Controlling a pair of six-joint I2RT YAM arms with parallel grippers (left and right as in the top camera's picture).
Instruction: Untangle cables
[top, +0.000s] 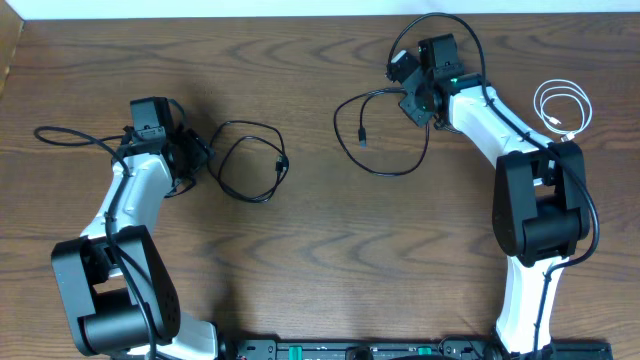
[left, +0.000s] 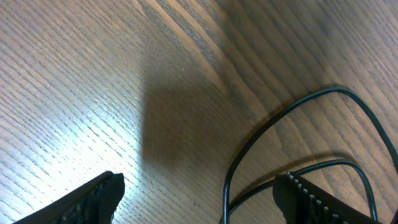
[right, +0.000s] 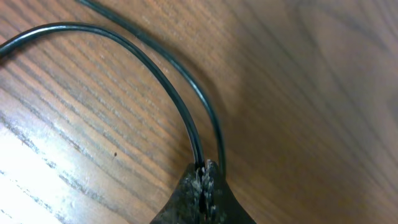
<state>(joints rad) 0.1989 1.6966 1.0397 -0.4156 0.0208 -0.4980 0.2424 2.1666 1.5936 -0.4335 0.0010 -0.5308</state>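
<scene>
Black cord is what I have in the right gripper (right: 205, 179). Its fingers are pressed tight together on one strand of the held black cord (top: 385, 168), and a second strand runs past just beside the tips. My mark for places is the white cord (top: 560, 105), which lies coiled in a small loop on the wooden table (top: 320, 240), just beside the right arm.

The held black cord lies to the left of the white cord, on the far side of that arm. It sweeps out in one open curve, and its plug end (top: 362, 137) rests on the wood inside the curve. The two cords are apart.

Much farther left of the white cord, beyond the held one and well clear of both, the loose black cord (top: 250, 160) lies flat in a rough loop.

The left gripper (left: 199, 190) sits at the end of that loop farthest from the white cord. Its jaws stand wide and hold nothing. From its wrist camera I see a strand passing between the fingers, close to the right-hand one. I cannot tell whether that finger touches it.
</scene>
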